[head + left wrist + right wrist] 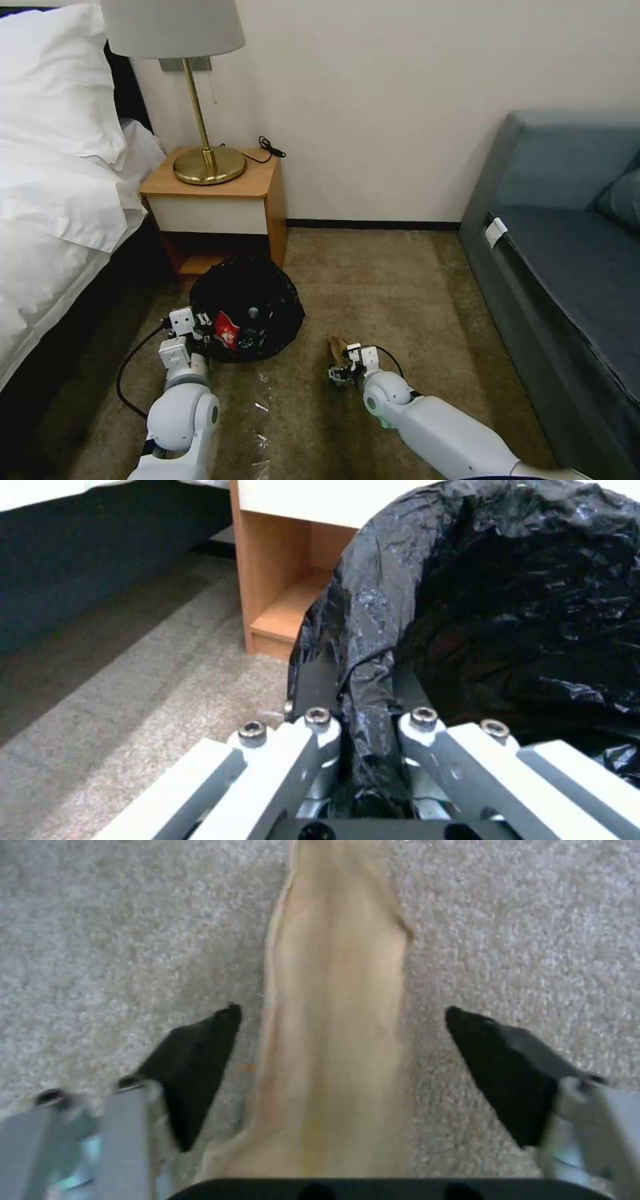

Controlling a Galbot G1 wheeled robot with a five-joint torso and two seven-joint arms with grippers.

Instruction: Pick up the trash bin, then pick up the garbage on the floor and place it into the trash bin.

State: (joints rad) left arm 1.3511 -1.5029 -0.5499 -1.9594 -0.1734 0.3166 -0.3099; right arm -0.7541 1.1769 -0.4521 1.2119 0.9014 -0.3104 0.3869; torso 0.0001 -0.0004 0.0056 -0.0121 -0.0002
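The trash bin [248,293], lined with a crinkly black bag, stands on the carpet in front of the nightstand. Inside it lie a red snack packet [227,331] and a small clear bottle [252,325]. My left gripper [195,333] is at the bin's near rim. In the left wrist view, the left gripper [363,692] is shut on the bag-covered rim of the bin [520,605]. To the right, a long gold-brown wrapper [337,347] lies flat on the carpet. My right gripper [343,1040] is open and low over the wrapper [337,940], with one finger on each side.
A wooden nightstand [220,193] with a brass lamp [208,163] stands just behind the bin. The bed [53,200] is at the left and a blue-grey sofa [567,253] at the right. Small shiny scraps [261,405] lie on the carpet between my arms.
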